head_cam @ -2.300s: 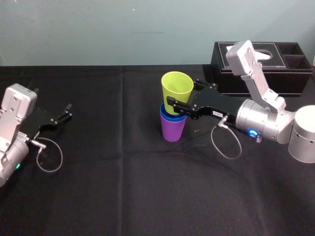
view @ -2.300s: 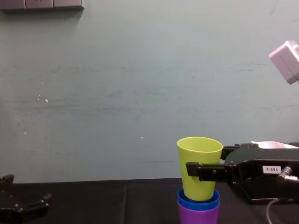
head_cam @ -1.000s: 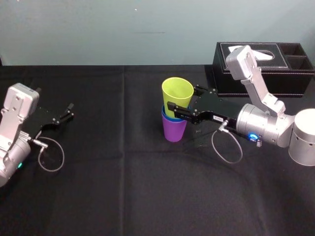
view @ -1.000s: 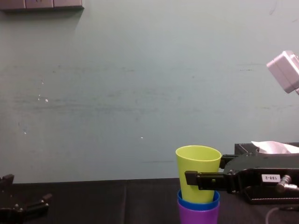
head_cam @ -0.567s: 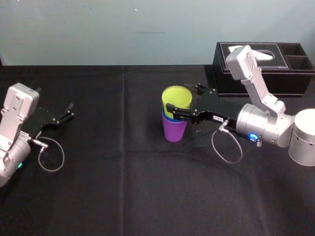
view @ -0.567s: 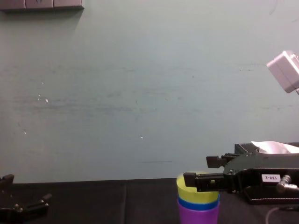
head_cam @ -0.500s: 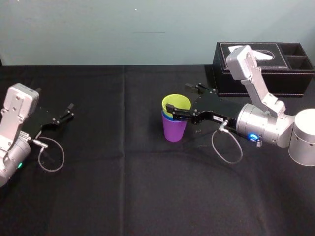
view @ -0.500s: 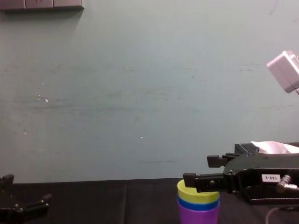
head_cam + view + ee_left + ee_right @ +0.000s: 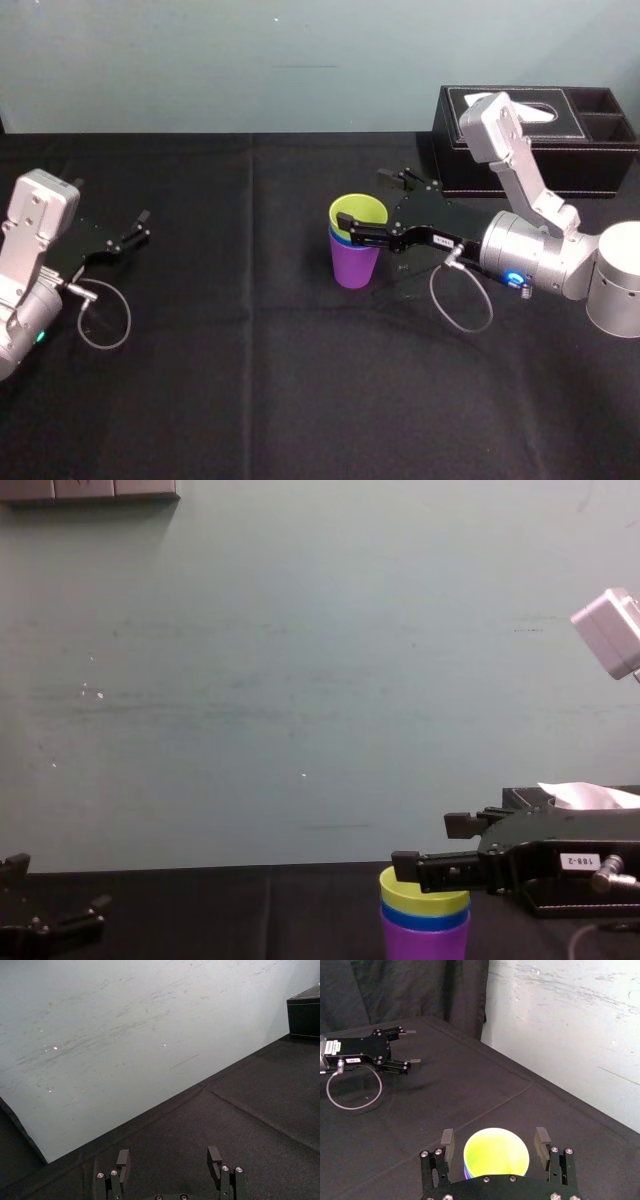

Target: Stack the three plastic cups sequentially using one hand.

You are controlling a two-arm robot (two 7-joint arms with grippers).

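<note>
The three plastic cups stand nested at mid-table: the purple cup at the bottom, the blue cup's rim above it, and the yellow-green cup seated inside. My right gripper is open at rim height, one finger on each side of the stack and a gap between each finger and the yellow-green cup. The chest view shows the stack under the right gripper. My left gripper is parked open at the far left with nothing between its fingers.
A black tissue box stands at the back right, just behind the right arm. Black cloth covers the table up to the pale wall. A cable loop hangs by the left arm.
The yellow-green cup went down from the right gripper's hold into the blue cup. The right gripper's fingers spread apart and let it go. The left arm stayed still.
</note>
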